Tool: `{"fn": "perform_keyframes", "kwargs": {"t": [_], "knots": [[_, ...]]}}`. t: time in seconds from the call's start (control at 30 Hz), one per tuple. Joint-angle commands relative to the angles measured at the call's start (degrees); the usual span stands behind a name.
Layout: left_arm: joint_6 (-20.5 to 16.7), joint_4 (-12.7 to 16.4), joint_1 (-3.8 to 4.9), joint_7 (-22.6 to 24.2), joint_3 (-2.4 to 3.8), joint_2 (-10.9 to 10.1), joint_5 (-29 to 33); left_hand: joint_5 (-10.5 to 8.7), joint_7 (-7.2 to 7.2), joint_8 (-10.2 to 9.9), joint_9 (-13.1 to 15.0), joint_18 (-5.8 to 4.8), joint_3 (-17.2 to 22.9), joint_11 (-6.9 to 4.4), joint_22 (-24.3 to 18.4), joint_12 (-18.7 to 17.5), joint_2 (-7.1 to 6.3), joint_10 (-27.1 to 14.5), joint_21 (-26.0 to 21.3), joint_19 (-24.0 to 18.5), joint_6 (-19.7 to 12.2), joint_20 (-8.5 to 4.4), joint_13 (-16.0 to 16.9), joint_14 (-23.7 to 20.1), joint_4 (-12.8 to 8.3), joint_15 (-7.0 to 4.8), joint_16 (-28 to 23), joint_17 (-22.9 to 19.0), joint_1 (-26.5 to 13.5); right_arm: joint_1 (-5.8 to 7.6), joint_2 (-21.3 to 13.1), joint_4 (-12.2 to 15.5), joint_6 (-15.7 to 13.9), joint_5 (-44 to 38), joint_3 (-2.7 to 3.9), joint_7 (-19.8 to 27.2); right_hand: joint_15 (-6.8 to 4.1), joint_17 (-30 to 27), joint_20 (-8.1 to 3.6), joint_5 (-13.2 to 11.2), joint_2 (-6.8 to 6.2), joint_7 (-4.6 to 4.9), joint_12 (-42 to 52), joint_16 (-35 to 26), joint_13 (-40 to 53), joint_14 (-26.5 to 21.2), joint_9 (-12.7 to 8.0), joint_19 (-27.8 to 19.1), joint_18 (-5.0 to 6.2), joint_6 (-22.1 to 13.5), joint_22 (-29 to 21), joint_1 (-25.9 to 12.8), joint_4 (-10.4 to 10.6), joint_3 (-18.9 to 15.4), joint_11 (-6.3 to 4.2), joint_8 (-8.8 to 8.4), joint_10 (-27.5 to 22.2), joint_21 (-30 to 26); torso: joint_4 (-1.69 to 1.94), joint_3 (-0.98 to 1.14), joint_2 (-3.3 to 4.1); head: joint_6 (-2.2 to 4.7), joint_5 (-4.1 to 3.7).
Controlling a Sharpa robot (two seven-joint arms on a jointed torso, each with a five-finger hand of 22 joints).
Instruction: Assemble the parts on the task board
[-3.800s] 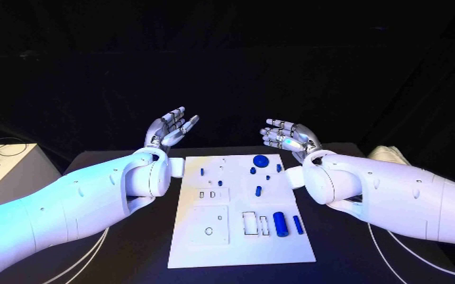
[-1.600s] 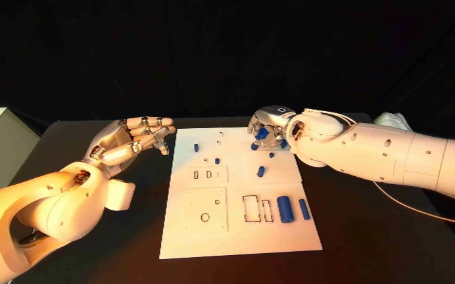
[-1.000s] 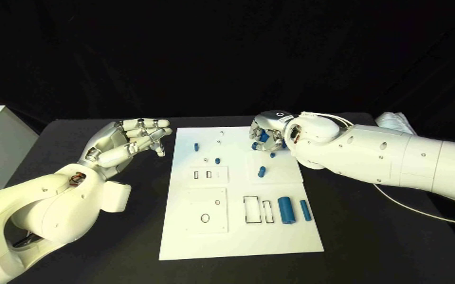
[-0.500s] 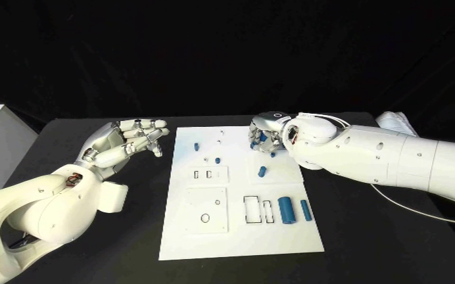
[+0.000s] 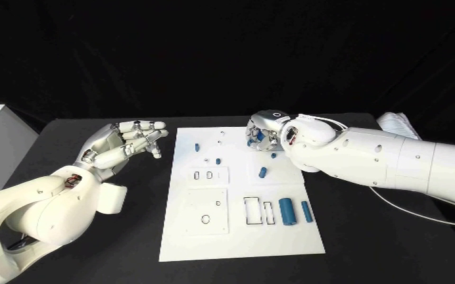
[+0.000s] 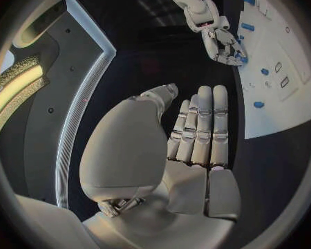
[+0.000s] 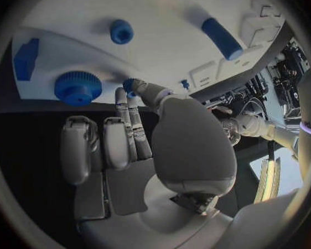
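The white task board [image 5: 237, 238] lies in the middle of the black table. My right hand [image 5: 263, 134] is down on its far right part, thumb and a finger closed on a small blue part [image 7: 130, 84]. A blue toothed disc [image 7: 78, 87] lies on the board beside those fingers. My left hand [image 5: 128, 142] hovers left of the board, fingers apart, holding nothing. In the left wrist view its fingers [image 6: 200, 127] lie straight and side by side, with my right hand [image 6: 224, 44] at the board [image 6: 280, 77] beyond them.
Blue pegs [image 5: 196, 146], [image 5: 217, 161], [image 5: 262, 172] stand on the board's far half. A thick blue cylinder [image 5: 287, 211] and a slim one [image 5: 305, 210] lie near right, beside empty slots [image 5: 250, 210]. A white box [image 5: 3, 133] is at the table's left.
Both hands were raised behind the board at first. The right hand came down onto the far right part and is moving now. The left hand stayed off the board.
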Motion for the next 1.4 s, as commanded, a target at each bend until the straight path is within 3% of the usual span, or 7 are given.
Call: {"fn": "perform_keyframes", "kwargs": {"t": [0.03, 0.27, 0.5, 0.67, 0.93, 1.03, 1.4], "knots": [[1.0, -0.1, 0.15, -0.1, 0.05, 0.0, -0.2, -0.27, -0.08, -0.2, 0.1, 0.25, 0.3, -0.06, 0.0, -0.3, 0.02, -0.5, 0.2, -0.5, -0.3, 0.09, 0.0, -0.2, -0.1, -0.02, 0.2, 0.1, -0.4, 0.06, 0.5, 0.5, -5.6, -0.5, 0.22, -2.3, -0.29, -0.4, -0.25, 0.5, 1.35, -0.01, 0.0, 0.0, 0.1, 1.9, 2.1, -0.2, -0.8, 0.1, 0.1, 0.7, -0.1, 0.2, -1.42, 0.39, 1.7, -0.2, 0.09, -0.05, 0.02, 0.13, 0.0], [1.2, -0.2, 0.15, 0.0, 0.05, 0.2, -0.2, -0.36, -0.04, -0.3, 0.1, 0.25, 0.2, -0.01, 0.2, -0.2, -0.17, -0.6, 0.5, -0.7, -0.4, 0.18, 0.0, -0.4, -0.1, 0.06, 0.4, 0.1, -0.9, 0.21, 3.3, -0.5, -9.2, -0.6, 0.64, -4.2, -0.25, -0.7, -0.25, 0.8, 1.14, 0.07, -0.2, -0.1, 0.1, 1.8, 2.4, -0.2, -0.79, -0.2, 0.1, 0.7, -0.3, 0.3, -1.38, 0.49, 1.6, -0.3, 0.39, -0.1, 0.12, 0.28, -0.18], [1.2, -0.3, 0.15, 0.0, 0.05, 0.3, -0.2, -0.36, -0.03, -0.3, 0.2, 0.25, 0.2, 0.0, 0.3, -0.2, -0.2, -0.6, 0.6, -0.8, -0.4, 0.2, 0.0, -0.4, 0.0, 0.07, 0.4, 0.1, -1.0, 0.26, 7.2, -3.7, -10.6, -0.8, 0.83, -4.9, -0.2, -0.5, -0.22, 1.0, 0.85, 0.2, -0.4, 0.0, 0.1, 1.8, 2.6, -0.2, -0.82, -0.5, 0.2, 0.7, -0.5, 0.4, -1.27, 0.49, 1.4, -0.2, 0.45, -0.23, 0.19, 0.36, -0.15], [1.2, -0.3, 0.15, -0.1, 0.05, 0.4, -0.2, -0.36, -0.03, -0.3, 0.2, 0.25, 0.2, 0.0, 0.3, -0.2, -0.19, -0.7, 0.6, -0.8, -0.4, 0.21, 0.0, -0.4, 0.0, 0.07, 0.5, 0.1, -1.0, 0.15, 9.7, -6.6, -10.6, -0.8, 0.86, -4.8, -0.16, -0.5, -0.21, 1.0, 0.75, 0.27, -0.5, 0.1, 0.2, 1.8, 2.7, -0.2, -0.83, -0.7, 0.2, 0.7, -0.5, 0.5, -1.23, 0.47, 1.3, -0.2, 0.59, -0.15, 0.28, 0.33, -0.1], [1.3, -0.1, 0.34, -0.3, 0.05, 0.3, -0.2, -0.36, -0.03, -0.3, 0.2, 0.25, 0.2, 0.0, 0.3, -0.2, -0.19, -0.7, 0.6, -0.8, -0.4, 0.21, 0.0, -0.4, 0.0, 0.07, 0.5, 0.1, -1.0, -0.4, 12.1, -9.6, -10.3, -0.7, 0.86, -5.3, -0.09, -0.6, -0.16, 1.1, 0.62, 0.37, -0.6, 0.1, 0.2, 1.8, 2.8, -0.3, -0.77, -0.9, 0.0, 0.5, -0.6, 0.5, -1.12, 0.44, 1.2, -0.4, 0.82, -0.24, 0.6, 0.29, -0.13], [1.3, -0.1, 0.41, -0.4, 0.05, 0.2, -0.2, -0.35, -0.04, -0.3, 0.2, 0.26, 0.2, 0.0, 0.3, -0.2, -0.17, -0.7, 0.6, -0.9, -0.5, 0.22, 0.0, -0.4, -0.1, 0.07, 0.5, 0.1, -1.0, -0.57, 12.5, -10.0, -10.0, -0.5, 0.85, -5.4, -0.08, -0.6, -0.15, 1.1, 0.61, 0.39, -0.6, 0.1, 0.2, 1.8, 2.8, -0.4, -0.75, -0.9, -0.1, 0.5, -0.5, 0.5, -1.11, 0.43, 1.2, -0.4, 1.05, -0.33, 0.63, 0.15, -0.19], [1.2, -0.2, 0.89, -0.4, 0.05, 0.1, -0.2, -0.35, -0.04, -0.3, 0.2, 0.26, 0.2, 0.0, 0.3, -0.2, -0.16, -0.7, 0.6, -0.9, -0.5, 0.22, 0.0, -0.4, -0.1, 0.07, 0.5, 0.1, -1.0, -0.89, 12.9, -9.6, -9.1, -0.3, 0.84, -5.4, -0.04, -0.7, -0.13, 1.2, 0.55, 0.45, -0.7, 0.1, 0.2, 1.8, 2.9, -0.4, -0.76, -1.1, -0.1, 0.4, -0.5, 0.5, -1.06, 0.42, 1.1, -0.4, 1.04, -0.39, 0.88, 0.03, -0.16]]}}
